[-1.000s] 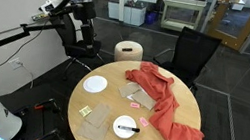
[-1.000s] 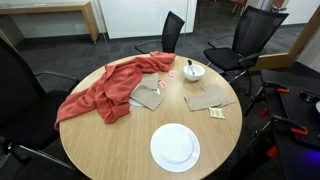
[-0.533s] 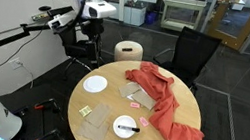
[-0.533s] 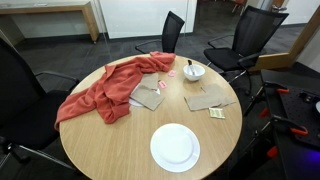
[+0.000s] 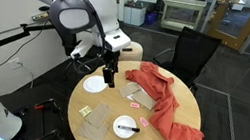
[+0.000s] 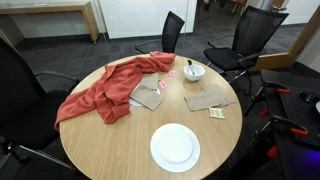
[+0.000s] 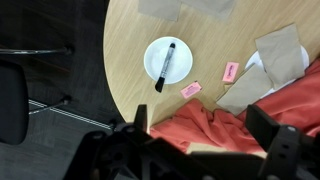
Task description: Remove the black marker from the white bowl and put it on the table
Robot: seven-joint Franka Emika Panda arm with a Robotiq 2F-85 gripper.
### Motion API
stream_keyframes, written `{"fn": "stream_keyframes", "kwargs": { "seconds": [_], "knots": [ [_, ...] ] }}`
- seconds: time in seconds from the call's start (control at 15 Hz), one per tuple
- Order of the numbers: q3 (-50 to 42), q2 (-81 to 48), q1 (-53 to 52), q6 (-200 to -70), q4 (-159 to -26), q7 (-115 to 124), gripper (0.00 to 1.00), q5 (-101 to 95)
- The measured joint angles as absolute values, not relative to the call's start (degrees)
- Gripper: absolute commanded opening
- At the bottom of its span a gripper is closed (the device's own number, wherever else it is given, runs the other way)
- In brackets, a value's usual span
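The black marker (image 7: 166,66) lies across the white bowl (image 7: 153,52) near the table (image 7: 125,60) edge, above my gripper in the wrist view. It also shows in both exterior views, marker (image 5: 128,129) in bowl (image 5: 118,132), and marker (image 6: 192,68) in bowl (image 6: 197,74). My gripper (image 7: 205,135) is open and empty, high above the table. In an exterior view the gripper (image 5: 110,76) hangs over the table (image 5: 192,109) on the bowl's side, away from the flat white dish (image 5: 94,83).
The red cloth (image 5: 166,109) covers part of the table. Brown paper pieces (image 7: 282,55) and small pink tags (image 7: 191,90) lie near the bowl. The flat dish (image 6: 175,147) sits near one table edge. Black chairs (image 5: 193,53) and a tan stool (image 5: 128,51) stand around the table.
The arm has come lower over the table, bringing the gripper down toward the bowl. The marker, bowl and cloth have not moved.
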State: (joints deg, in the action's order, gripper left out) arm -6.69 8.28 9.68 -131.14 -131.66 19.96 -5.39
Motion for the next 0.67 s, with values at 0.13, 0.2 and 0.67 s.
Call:
{"fn": "stream_keyframes", "kwargs": {
  "seconds": [0.13,0.2,0.67],
  "knots": [
    [-6.84,5.45,9.86,-134.54,-131.81,21.4,1.0,-5.39],
    [-6.9,4.12,9.89,-135.56,-131.81,21.92,1.0,-5.39],
    [-6.91,3.23,9.88,-135.8,-131.58,21.93,1.0,-5.41]
  ]
}}
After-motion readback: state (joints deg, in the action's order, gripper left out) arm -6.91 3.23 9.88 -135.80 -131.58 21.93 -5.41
